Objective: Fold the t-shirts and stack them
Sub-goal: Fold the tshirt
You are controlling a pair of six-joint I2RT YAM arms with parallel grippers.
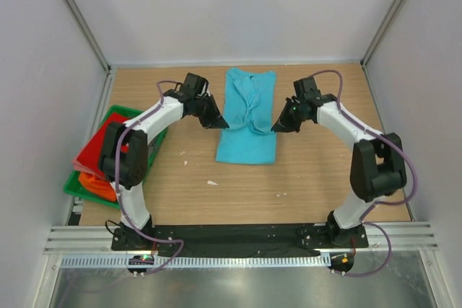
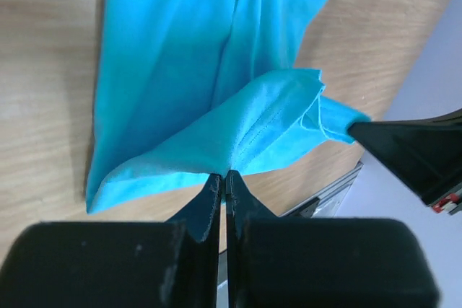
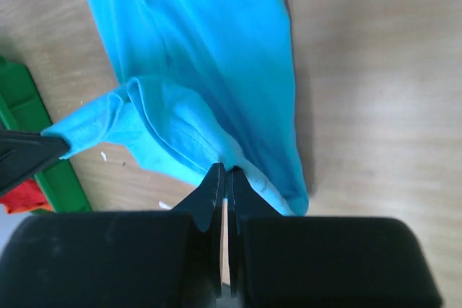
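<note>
Wood-grain table, pale walls on three sides, metal rail along the near edge. A few white flecks lie on the bare wood. The blue shirt lies lengthwise at mid-table toward the far wall, folded to a narrow strip. A green tray at the left edge holds the red shirt and, nearer, the orange shirt, both bunched. The left gripper sits at the strip's left edge and the right gripper at its right edge, about mid-length. The top view shows the jaws. In the wrist views each gripper is clamped tight on a pinch of blue cloth, with a stitched layer raised between them as a slack ridge. The right wrist view alone shows faint dark smudges on the shirt, possibly stain or shadow.
</note>
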